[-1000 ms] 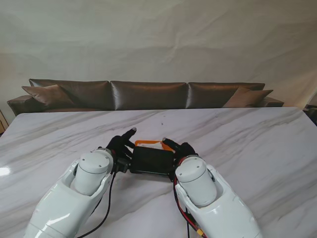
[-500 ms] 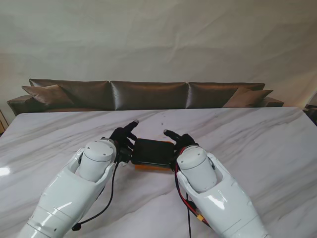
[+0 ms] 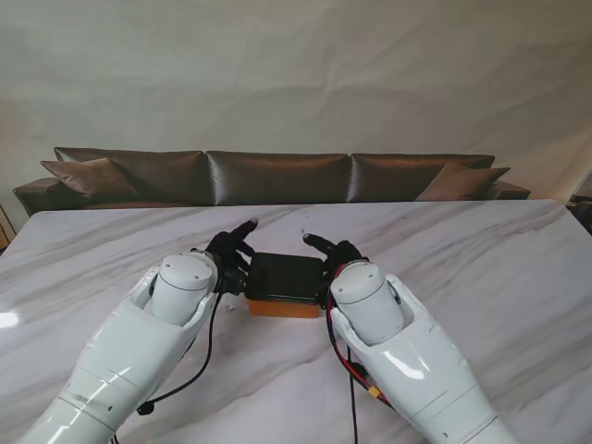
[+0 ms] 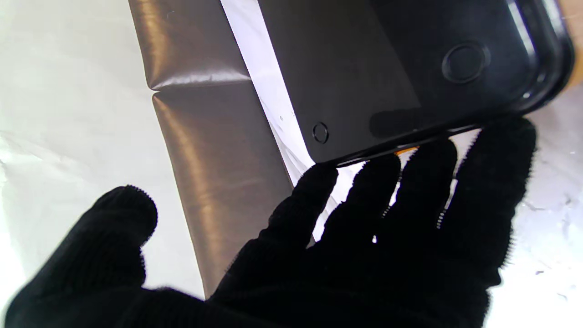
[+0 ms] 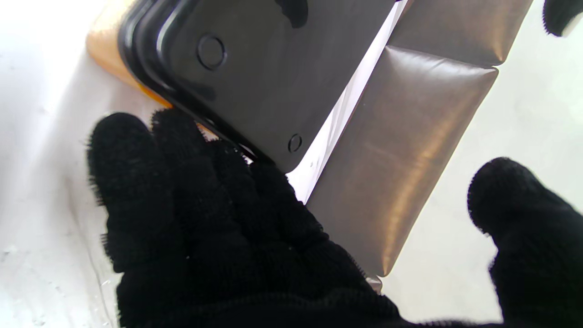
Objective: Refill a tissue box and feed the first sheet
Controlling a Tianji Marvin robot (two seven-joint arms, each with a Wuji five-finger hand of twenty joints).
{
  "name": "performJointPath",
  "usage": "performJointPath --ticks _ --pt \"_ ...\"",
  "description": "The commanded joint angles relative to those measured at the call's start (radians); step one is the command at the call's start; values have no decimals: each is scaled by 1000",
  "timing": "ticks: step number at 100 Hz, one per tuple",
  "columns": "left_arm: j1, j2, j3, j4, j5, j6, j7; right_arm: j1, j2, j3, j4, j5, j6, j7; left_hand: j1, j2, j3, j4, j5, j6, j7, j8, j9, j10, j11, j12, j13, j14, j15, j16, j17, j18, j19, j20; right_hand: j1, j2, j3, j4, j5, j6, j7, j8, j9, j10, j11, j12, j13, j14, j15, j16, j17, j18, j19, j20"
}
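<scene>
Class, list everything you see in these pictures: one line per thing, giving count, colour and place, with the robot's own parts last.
Flat black plastic tray-like panel: one, black, middle of the table, between the two hands, lying over the orange piece.
Orange box part: one, orange, under the black panel, its edge showing on the side nearer to me.
White marble-patterned table: one, white with grey veins, filling the foreground.
Brown leather sofa: one, dark brown, beyond the table's far edge.
Pale fabric backdrop: one, off-white, behind the sofa.
Left robot hand: one, black-gloved, fingertips at the panel's left edge.
Right robot hand: one, black-gloved, fingertips at the panel's right edge.
</scene>
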Motion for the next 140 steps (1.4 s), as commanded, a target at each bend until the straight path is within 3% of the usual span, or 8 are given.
performJointPath --ticks 1,60,140 --pt "-7 -20 8 -7 -7 -4 -24 12 -12 -8 4 9 -11 28 -14 17 17 20 43 -60 44 20 9 -106 23 2 -24 15 3 2 18 -125 376 -4 3 14 -29 23 41 -109 71 20 31 -47 19 0 18 -22 22 3 25 -86 32 -10" --pt "-29 -25 19 17 -1 13 -27 68 -20 -23 101 36 -31 42 -15 18 20 19 43 -62 44 21 7 -107 23 2 -24 15 3 2 17 -122 376 -1 4 15 -29 24 40 -112 74 21 31 -50 18 -1 16 -23 18 2 24 -88 31 -9" --pt "-43 -33 28 66 -20 3 -31 86 -19 -21 132 42 -32 58 -16 22 22 20 39 -65 43 20 -3 -113 22 3 -34 5 -5 -1 -14 -126 376 8 4 18 -30 25 36 -118 74 22 28 -55 15 -2 11 -30 13 1 18 -92 29 -9"
